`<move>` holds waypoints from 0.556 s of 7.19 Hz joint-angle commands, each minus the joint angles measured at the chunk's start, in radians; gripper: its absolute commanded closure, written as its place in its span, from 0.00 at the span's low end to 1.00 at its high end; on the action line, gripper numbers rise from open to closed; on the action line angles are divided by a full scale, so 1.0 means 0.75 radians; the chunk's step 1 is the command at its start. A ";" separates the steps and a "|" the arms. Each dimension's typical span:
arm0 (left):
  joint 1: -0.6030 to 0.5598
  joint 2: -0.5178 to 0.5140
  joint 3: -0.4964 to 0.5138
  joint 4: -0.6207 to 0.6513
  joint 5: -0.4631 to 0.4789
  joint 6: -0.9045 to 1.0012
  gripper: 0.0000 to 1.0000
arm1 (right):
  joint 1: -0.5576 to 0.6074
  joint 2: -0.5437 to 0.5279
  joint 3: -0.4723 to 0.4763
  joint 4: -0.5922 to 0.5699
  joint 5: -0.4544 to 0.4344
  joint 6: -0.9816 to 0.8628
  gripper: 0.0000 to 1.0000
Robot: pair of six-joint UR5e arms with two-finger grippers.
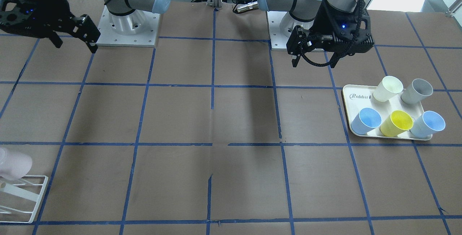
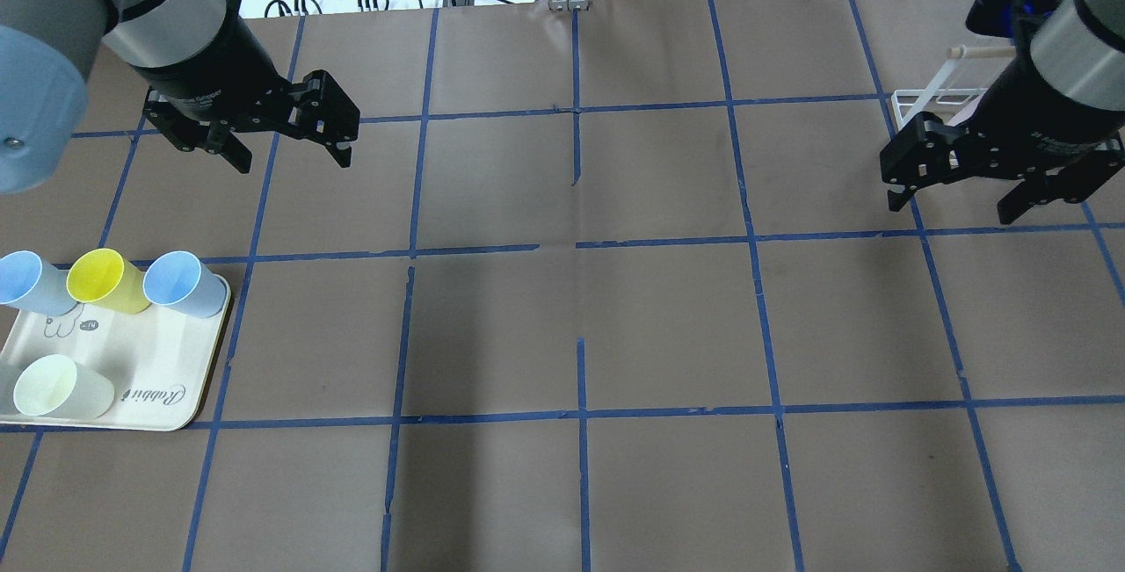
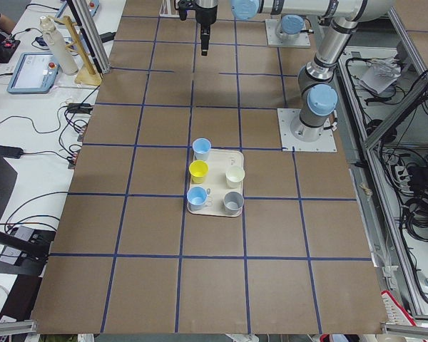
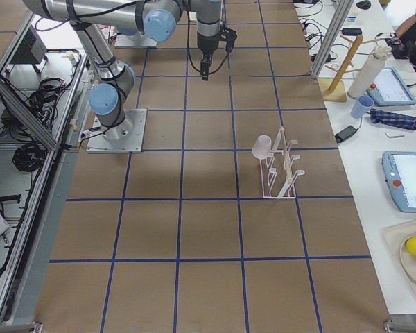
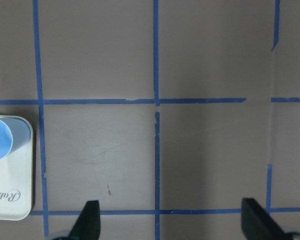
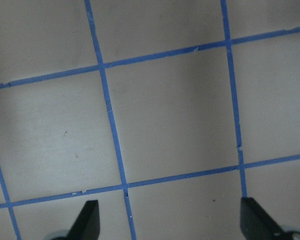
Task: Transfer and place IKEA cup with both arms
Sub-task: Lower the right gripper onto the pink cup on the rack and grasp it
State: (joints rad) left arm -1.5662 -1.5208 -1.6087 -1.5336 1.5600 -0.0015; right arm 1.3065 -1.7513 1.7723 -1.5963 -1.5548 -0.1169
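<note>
A: Which step is this?

B: The very first, I'd say. The pink IKEA cup (image 4: 262, 146) sits over a peg at one end of the white wire rack (image 4: 283, 182), and nothing has hold of it.

A: And the grippers?

B: The right gripper (image 2: 949, 207) hangs raised, apart from the rack on the robot's side, fingers spread wide and empty. The left gripper (image 2: 293, 159) is well apart from the rack, equally wide and empty.

A: So what does the next move call for?

B: Probably the right arm reaching across to the rack, closing around the cup's smooth tapered wall and lifting it clear of the peg before any hand-over.

A: Where would it go?

B: Likely the tray (image 1: 355, 98), at the end of the table far from the rack. It holds five upright, empty cups: a cream-white cup (image 1: 388, 88), a grey cup (image 1: 417, 91), a yellow cup (image 1: 397, 123) and two light blue cups (image 1: 366, 120). One corner looks free.
</note>
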 commanded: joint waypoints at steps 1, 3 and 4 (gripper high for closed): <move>0.000 -0.003 -0.003 0.002 -0.002 -0.002 0.00 | -0.132 0.091 -0.003 -0.143 0.001 -0.301 0.00; 0.000 -0.001 -0.005 0.002 -0.002 0.000 0.00 | -0.181 0.199 -0.005 -0.329 -0.001 -0.382 0.00; 0.000 -0.001 -0.005 0.002 0.000 0.004 0.00 | -0.204 0.250 -0.007 -0.379 0.001 -0.493 0.00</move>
State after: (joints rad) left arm -1.5662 -1.5212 -1.6119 -1.5325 1.5592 0.0001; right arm 1.1773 -1.6120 1.7688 -1.8181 -1.5550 -0.4019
